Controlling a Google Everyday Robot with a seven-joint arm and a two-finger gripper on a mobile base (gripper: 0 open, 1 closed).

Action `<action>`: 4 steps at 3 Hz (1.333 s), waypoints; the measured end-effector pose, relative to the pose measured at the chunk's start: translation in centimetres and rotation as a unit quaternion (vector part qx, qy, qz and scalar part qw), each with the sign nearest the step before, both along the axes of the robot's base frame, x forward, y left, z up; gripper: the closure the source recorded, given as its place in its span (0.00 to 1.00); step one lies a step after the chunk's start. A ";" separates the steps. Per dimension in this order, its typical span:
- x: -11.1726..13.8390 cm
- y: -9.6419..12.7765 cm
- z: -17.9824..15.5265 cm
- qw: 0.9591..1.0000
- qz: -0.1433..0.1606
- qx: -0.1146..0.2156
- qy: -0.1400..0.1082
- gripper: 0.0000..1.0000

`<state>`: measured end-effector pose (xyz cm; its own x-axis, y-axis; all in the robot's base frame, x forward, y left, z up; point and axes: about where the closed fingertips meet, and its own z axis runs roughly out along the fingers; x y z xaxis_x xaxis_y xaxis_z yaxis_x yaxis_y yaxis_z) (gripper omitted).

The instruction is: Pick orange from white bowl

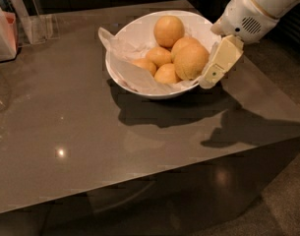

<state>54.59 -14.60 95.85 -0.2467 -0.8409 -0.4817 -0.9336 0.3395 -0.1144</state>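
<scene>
The white bowl [125,38] stands at the back middle of the table, lined with crinkled white paper [121,58], and holds several oranges. The largest orange [191,61] lies at the bowl's right side. A rounder orange [169,30] sits at the back, and smaller ones [158,56] lie in the middle and front. My gripper [209,79] hangs from the white arm [248,14] at the upper right. It is at the bowl's right rim, right beside the largest orange and tilted down to the left.
The grey table [66,132] has its front edge low in view and its right corner under the arm. A clear plastic holder [35,27] and a white container [3,33] stand at the back left.
</scene>
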 end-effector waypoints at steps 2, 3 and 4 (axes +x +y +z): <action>2.7 1.6 -3.6 0.998 -0.016 0.026 0.048 0.00; 2.8 1.6 -3.7 0.998 -0.016 0.026 0.049 0.19; 2.9 1.9 -4.0 0.998 -0.015 0.023 0.051 0.42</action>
<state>57.48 -12.68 91.86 -0.3208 -0.8100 -0.4910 -0.9293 0.3693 -0.0020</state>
